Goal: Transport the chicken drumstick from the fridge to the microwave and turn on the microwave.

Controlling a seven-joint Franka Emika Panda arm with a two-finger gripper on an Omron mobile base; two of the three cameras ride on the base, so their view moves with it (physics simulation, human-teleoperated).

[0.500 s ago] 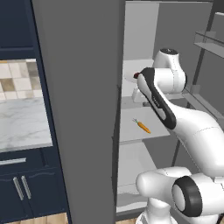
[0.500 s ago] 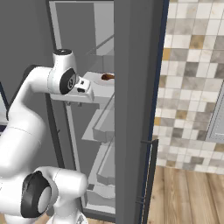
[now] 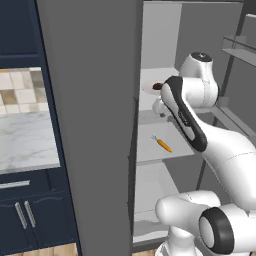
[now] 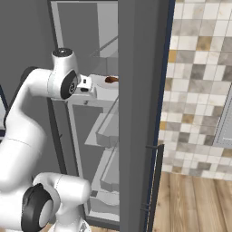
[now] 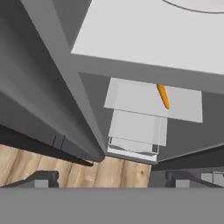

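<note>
The chicken drumstick (image 4: 111,79) is a small reddish-brown lump on a white plate (image 3: 149,89) on an upper shelf of the open fridge (image 3: 165,45). In the left base view the drumstick (image 3: 157,86) peeks out just beside my arm. My gripper (image 5: 111,179) hangs at the shelf's front edge, pointing down, a little short of the plate. Its fingertips (image 5: 43,179) stand wide apart and hold nothing, so it is open. The plate rim (image 5: 192,4) shows at the top of the hand view. The microwave is out of view.
The wide grey fridge door (image 3: 90,125) stands open close to the left of my arm. An orange carrot (image 3: 164,145) lies on the shelf below. Door racks (image 4: 106,131) line the right side. Wooden floor (image 4: 195,199) lies beneath, and a marble counter (image 3: 25,140) stands far left.
</note>
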